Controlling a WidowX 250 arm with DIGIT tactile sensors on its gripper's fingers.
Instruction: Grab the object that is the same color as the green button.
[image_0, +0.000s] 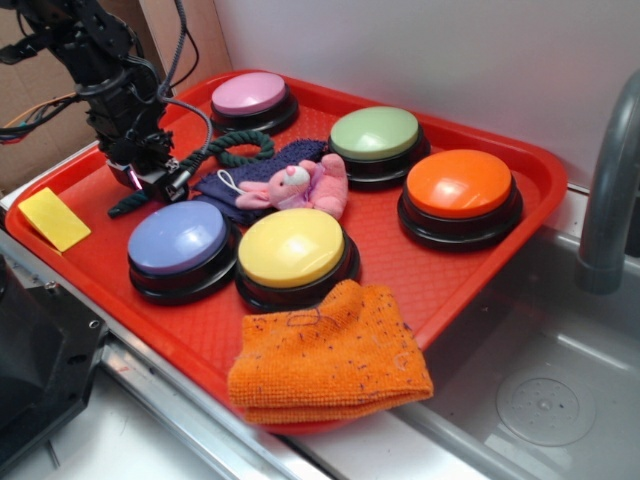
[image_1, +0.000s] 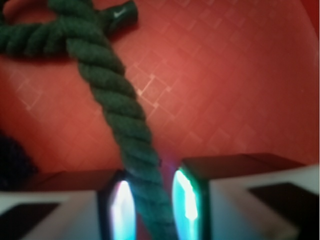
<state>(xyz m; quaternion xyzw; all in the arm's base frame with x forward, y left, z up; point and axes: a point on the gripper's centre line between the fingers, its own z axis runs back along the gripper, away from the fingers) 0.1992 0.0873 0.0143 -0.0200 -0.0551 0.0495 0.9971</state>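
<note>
**Squarely between the jaws: the rope is straddled along its length**

Nearest, in the wrist view, the gripper (image_1: 152, 205) is seen low over the red tray (image_1: 240, 90), its two fingers parted only a little more than the thickness of the dark green rope (image_1: 117, 100). The strand is framed between the pads, one to either side, with a thin gap visible on the right and near contact on the left; whether the rope is actually pinched cannot be told, so the jaws are best described as narrow and set around it, not yet clearly clamped. The long axis of the rope is laid straight away from the fingers, running up and slightly left, across the closing direction, which is judged to suit a squeeze without any turning of the wrist.

Further along, the strand is carried to its looped end (image_1: 30, 30) near the top of that view, beside a dark capped tip.

From the exterior view, the gripper (image_0: 150, 180) is placed at the tray's left side, with the rope (image_0: 235, 148) stretched from it toward the dark blue cloth (image_0: 255, 172). Beyond that, well apart, the green button (image_0: 375, 133) is seated near the back of the tray.
</note>
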